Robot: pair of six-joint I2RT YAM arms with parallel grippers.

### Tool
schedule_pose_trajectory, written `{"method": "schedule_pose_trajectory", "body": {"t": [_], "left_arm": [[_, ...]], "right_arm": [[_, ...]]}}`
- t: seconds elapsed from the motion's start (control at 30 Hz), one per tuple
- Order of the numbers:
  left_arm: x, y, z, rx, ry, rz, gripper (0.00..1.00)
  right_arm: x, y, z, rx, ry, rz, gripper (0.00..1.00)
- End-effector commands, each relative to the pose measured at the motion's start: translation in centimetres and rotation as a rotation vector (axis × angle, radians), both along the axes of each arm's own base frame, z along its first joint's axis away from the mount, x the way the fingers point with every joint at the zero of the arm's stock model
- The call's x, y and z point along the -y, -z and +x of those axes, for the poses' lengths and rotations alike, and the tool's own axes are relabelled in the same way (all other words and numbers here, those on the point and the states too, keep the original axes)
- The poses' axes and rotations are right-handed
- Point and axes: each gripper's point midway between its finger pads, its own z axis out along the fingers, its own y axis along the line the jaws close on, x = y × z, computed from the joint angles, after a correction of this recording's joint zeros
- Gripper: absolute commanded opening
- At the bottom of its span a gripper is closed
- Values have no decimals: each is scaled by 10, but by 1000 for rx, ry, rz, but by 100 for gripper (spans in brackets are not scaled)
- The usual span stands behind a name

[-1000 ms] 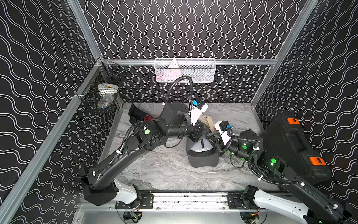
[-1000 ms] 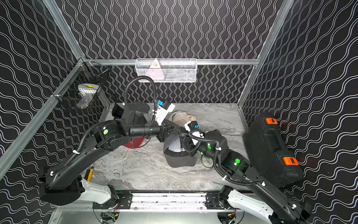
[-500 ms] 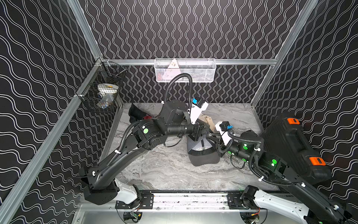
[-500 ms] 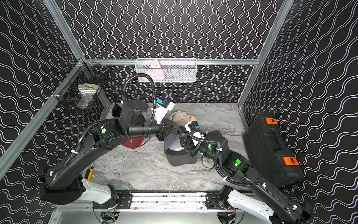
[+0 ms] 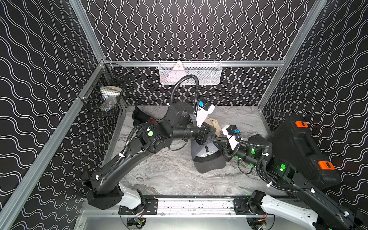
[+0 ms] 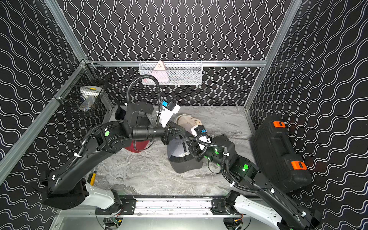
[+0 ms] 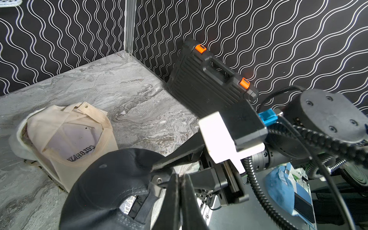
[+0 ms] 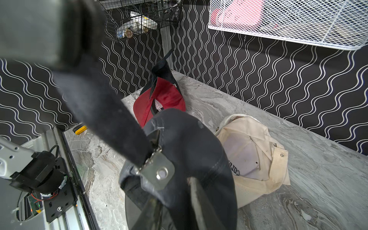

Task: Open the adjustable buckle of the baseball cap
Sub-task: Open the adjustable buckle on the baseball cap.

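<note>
Grey marble table (image 5: 169, 179) fills the middle in both top views. A dark cap (image 5: 209, 162) sits just right of the centre. Its brim points to the bottom of the frame and its back end is lifted. The left gripper (image 5: 207, 139) comes in from the left and the right gripper (image 5: 219, 142) from the right. They meet at the cap's back. A cream cap (image 5: 214, 124) lies just above them. A black case (image 5: 298, 145) leans on the right wall. A red cap (image 6: 139, 146) peeks out under the left arm.

In the left wrist view, the left jaws are pressed tight together at the bottom centre. Their tips pinch the end of the cap's strap. One right finger (image 7: 179, 157) lies on top of the cap's back edge.

In the right wrist view, the shiny buckle (image 8: 159, 175) sits in the middle. The cap's strap slants down from the left gripper at the upper left to the buckle's top end. The right jaws are narrow and hold the dark cap's back edge at the bottom.
</note>
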Motion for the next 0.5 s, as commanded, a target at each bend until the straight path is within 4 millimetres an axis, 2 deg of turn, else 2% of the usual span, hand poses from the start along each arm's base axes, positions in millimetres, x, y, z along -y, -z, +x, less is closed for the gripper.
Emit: {"method": "schedule_pose_trajectory", "body": {"t": [0.0,0.17,0.33,0.37,0.43,0.47], "left_arm": [[5,-3,-3,-5,28,-19,0],[6,-6,-3,-7,33,-32,0],[5,-4,-3,-6,25,-32,0],[4,-3,-2,-2,18,-30,5],[0,-2,-2,7,7,-28,35],[-2,-3,-2,16,0,-29,43]], "right_arm": [[-5,-19,0,31,-14,79,26],[-11,-23,-1,28,-32,104,21],[-8,-29,0,18,-11,167,4],[-6,-30,1,15,1,178,2],[-1,-32,3,5,37,202,0],[1,-31,4,-2,51,209,0]]}}
